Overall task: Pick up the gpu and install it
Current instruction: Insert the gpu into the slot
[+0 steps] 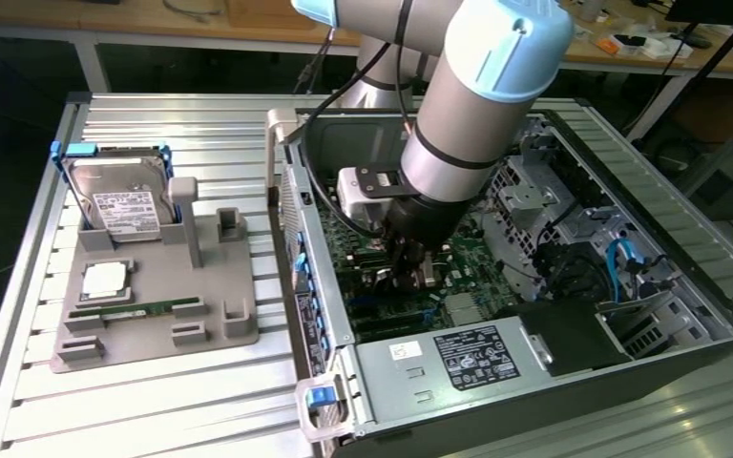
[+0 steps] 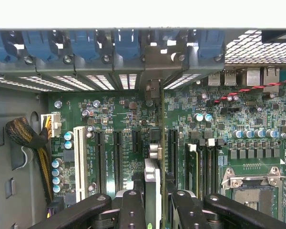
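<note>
My gripper is down inside the open computer case, just above the green motherboard. In the wrist view the gpu shows edge-on as a thin silver-grey card standing upright between my two black fingers. My gripper is shut on the card. The card's silver end bracket reaches the case's rear slot wall beside the blue clips. The card's lower edge lines up over a black expansion slot; I cannot tell whether it is seated.
A grey fixture tray lies on the slatted table at the exterior view's left, holding a silver hard drive, a CPU chip and a green RAM stick. The power supply fills the case's near end. A cable bundle lies beside the board.
</note>
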Robot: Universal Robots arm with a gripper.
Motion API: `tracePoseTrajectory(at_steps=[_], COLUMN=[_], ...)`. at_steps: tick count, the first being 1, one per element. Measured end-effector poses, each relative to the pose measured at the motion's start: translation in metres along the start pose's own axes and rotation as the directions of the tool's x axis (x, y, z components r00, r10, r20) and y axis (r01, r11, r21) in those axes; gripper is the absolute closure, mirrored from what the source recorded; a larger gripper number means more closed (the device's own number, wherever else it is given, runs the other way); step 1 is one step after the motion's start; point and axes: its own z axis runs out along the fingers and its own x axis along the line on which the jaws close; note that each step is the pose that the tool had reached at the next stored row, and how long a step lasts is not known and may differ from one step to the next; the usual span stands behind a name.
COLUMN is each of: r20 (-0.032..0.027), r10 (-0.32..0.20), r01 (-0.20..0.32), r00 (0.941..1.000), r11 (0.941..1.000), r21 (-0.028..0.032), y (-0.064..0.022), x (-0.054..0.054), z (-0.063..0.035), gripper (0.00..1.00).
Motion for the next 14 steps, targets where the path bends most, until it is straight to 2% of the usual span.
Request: tracePoseTrajectory(at_steps=[14], r20=[0.0003], r10=[0.000], r01=[0.000], r00=[1.0000], r11=[1.0000], r21=[0.0002], y=[-0.0001], x=[0.0000], z=[0.0001], gripper=[0.73])
